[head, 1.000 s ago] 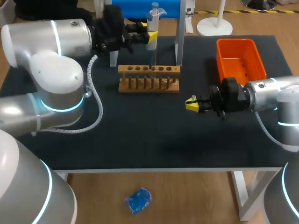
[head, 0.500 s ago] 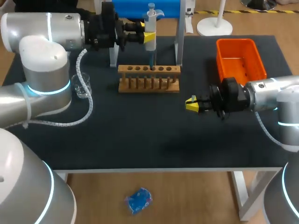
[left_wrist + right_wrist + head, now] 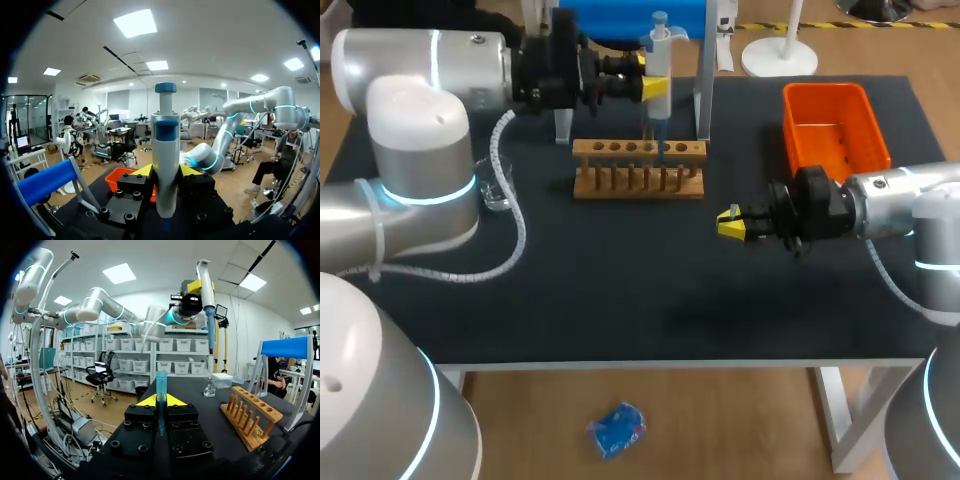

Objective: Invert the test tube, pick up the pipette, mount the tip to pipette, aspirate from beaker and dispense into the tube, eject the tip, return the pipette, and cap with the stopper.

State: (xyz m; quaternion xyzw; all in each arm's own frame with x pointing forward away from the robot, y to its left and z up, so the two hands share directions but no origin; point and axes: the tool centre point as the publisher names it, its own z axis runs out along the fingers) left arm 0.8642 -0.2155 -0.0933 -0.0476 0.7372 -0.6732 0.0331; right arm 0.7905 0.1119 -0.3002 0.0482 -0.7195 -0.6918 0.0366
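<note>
From above, my left tool [image 3: 655, 86] is clamped on the pipette [image 3: 659, 45]. The pipette stands straight up, and its thin end points down at the wooden rack [image 3: 638, 168] on the table [image 3: 620, 290]. A small glass beaker [image 3: 497, 185] sits by my left arm. An orange box [image 3: 835, 125] is at the far right. My right tool [image 3: 729, 225] hangs near the rack's right end.

In the left wrist view, both yellow fingers [image 3: 189, 170] touch the pipette.

In the right wrist view, the right tool squeezes a thin blue test tube [image 3: 161, 385]. The tube stands up, with the rack beside it.
</note>
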